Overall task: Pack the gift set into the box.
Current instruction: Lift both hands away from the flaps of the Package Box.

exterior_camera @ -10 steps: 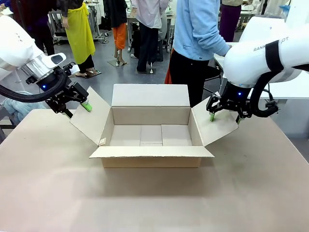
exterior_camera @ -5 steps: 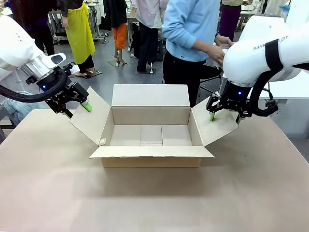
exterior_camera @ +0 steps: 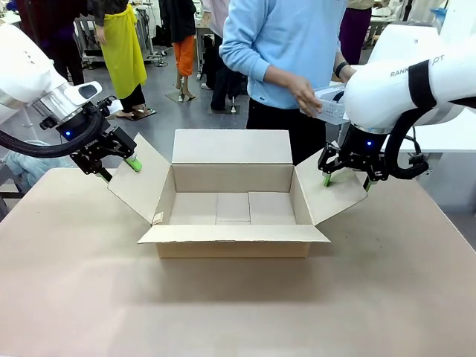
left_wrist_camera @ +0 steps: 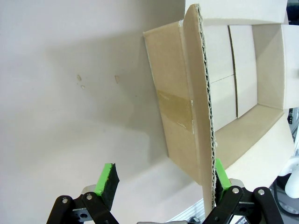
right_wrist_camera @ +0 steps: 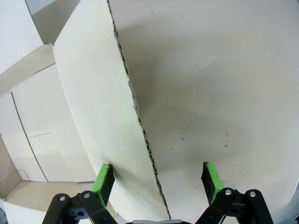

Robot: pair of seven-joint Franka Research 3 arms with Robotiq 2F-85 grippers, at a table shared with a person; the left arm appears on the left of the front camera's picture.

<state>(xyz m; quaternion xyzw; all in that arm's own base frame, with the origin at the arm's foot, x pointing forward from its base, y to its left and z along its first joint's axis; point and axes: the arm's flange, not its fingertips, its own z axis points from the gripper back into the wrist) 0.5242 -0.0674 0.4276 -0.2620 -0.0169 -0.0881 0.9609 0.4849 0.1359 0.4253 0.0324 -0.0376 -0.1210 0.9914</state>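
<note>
Left claw point(left_wrist_camera: 163, 171) spread astride box flap point(left_wrist_camera: 197, 93).

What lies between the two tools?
The open, empty box, in the front view; left tool straddles its left flap, right tool its right flap.

Kind of place: a robotics lab or test hall is indicated, large, open and shared by several people.
Main equipment: two white robot arms, the left arm point(exterior_camera: 30, 71) and the right arm point(exterior_camera: 416, 82), are seen reaching in over the two side edges of one plain table point(exterior_camera: 238, 320).
Set-up: a single open box point(exterior_camera: 232, 204) is placed at the middle of the table; a person in a light blue top point(exterior_camera: 282, 44) is stood at its far edge.
Surroundings: a bare grey floor point(exterior_camera: 160, 111) is seen beyond the far edge, and a white bench point(exterior_camera: 446, 140) beyond the far right corner.
Other people: standing figures are seen farther back, among them a figure in a yellow apron point(exterior_camera: 123, 52).
</note>
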